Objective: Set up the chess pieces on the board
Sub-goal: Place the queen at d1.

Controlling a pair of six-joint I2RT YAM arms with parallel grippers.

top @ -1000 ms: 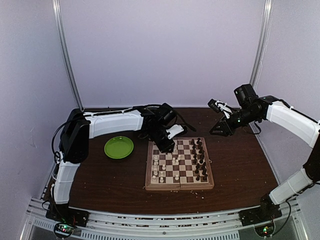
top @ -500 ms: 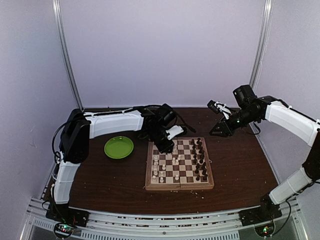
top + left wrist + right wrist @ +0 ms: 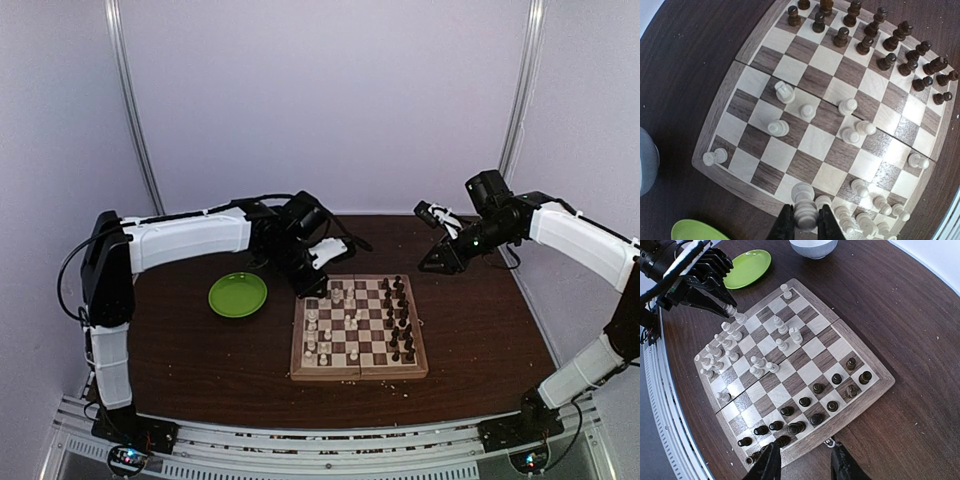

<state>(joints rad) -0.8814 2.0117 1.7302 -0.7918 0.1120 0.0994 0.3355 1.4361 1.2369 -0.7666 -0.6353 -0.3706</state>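
Cream-white turned chess piece (image 3: pixel 805 214) is pinched in the left claw (image 3: pixel 804 227), lifted above the white-side edge of the chequered wooden board (image 3: pixel 812 142). Danger: lowered off-centre, it could topple the crowded white neighbours (image 3: pixel 860 187). Round green plate (image 3: pixel 692 231) sits beside. The right claw (image 3: pixel 802 460) hangs released over the dark brown pieces (image 3: pixel 804 402).

Round green plate (image 3: pixel 237 295) on dark wooden table (image 3: pixel 200 370), white bowl (image 3: pixel 813 246)

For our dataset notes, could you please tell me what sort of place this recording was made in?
Probably a lab robot cell, not a home: plain lilac wall panels with metal corner posts enclose a dark wooden table, and aluminium rails at its near edge carry two white-and-black robot arms.
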